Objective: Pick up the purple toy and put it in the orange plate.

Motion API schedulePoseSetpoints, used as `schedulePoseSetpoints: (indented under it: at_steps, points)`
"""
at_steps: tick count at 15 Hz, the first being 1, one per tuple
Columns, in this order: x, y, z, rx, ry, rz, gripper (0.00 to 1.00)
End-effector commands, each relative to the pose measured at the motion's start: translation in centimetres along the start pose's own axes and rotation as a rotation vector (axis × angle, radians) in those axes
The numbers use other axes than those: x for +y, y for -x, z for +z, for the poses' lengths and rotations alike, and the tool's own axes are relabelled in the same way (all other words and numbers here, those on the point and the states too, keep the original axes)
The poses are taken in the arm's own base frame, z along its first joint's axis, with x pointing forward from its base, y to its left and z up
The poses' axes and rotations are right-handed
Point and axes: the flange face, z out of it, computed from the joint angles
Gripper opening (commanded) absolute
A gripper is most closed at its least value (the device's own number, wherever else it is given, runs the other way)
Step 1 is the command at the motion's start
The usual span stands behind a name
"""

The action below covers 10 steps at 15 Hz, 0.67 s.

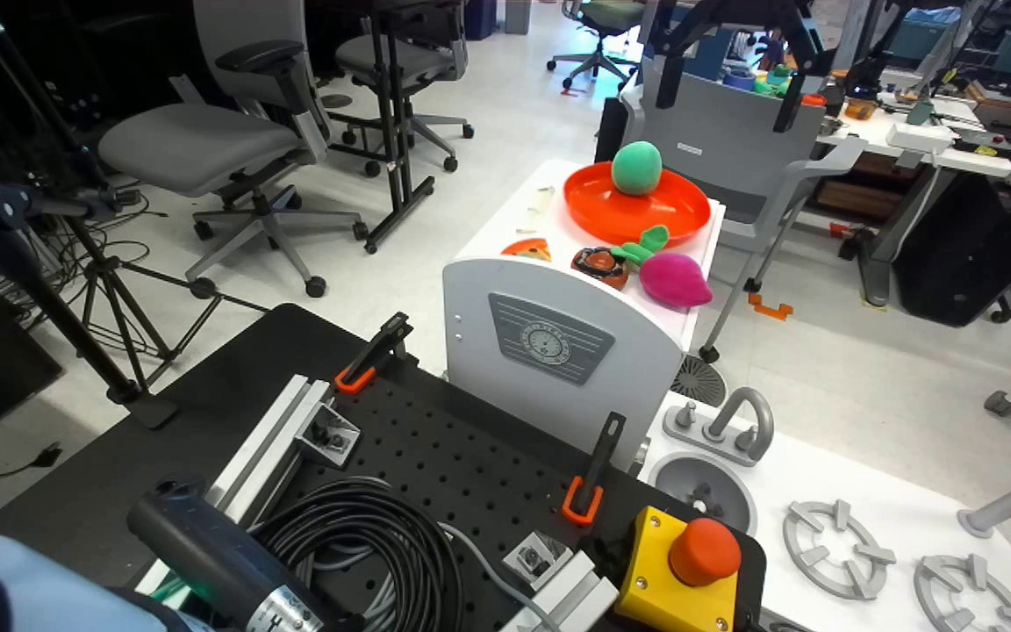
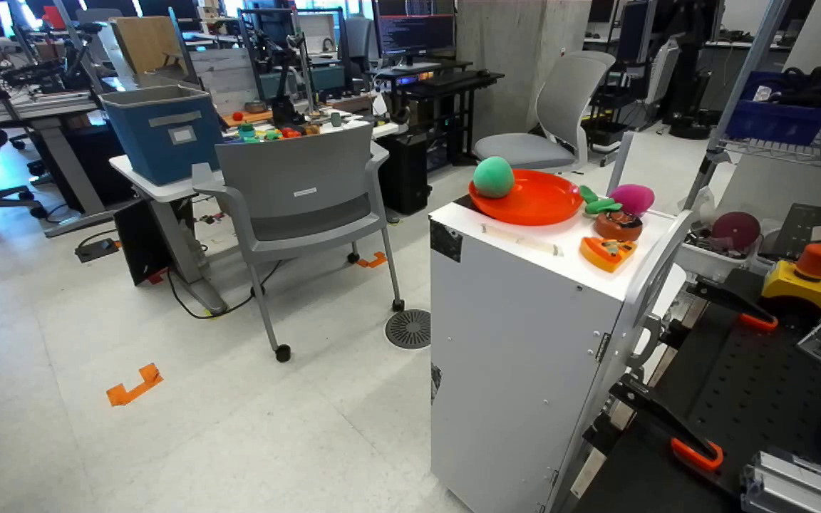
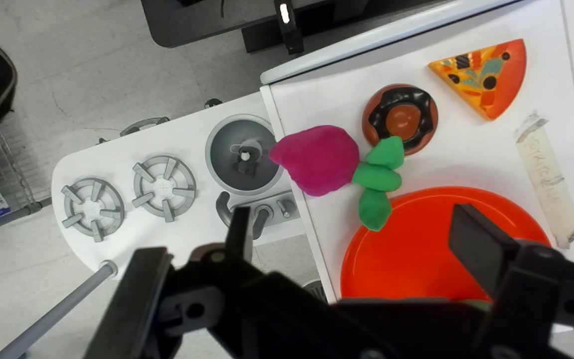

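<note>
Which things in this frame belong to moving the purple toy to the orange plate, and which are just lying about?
Part of the job:
purple toy, to be picked up
orange plate, where it goes
gripper, open and holding nothing

Just lying about:
green ball, sitting in the plate
toy doughnut, beside the purple toy
toy pizza slice
coiled cable

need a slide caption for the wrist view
Open pincer, with the purple toy lying by the orange plate, toy donut and pizza slice nearby.
</note>
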Motion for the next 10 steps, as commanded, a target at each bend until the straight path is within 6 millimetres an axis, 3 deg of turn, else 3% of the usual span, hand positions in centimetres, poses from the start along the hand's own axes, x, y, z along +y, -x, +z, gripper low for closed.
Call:
schedulePoseSetpoints:
  at_steps: [1,10]
  points:
    - [0.02,-0.02,-0.06,-0.001,0.000,0.000,1.00]
    - [0.07,-0.10,-0.02,-0.009,-0.011,0.003,1.00]
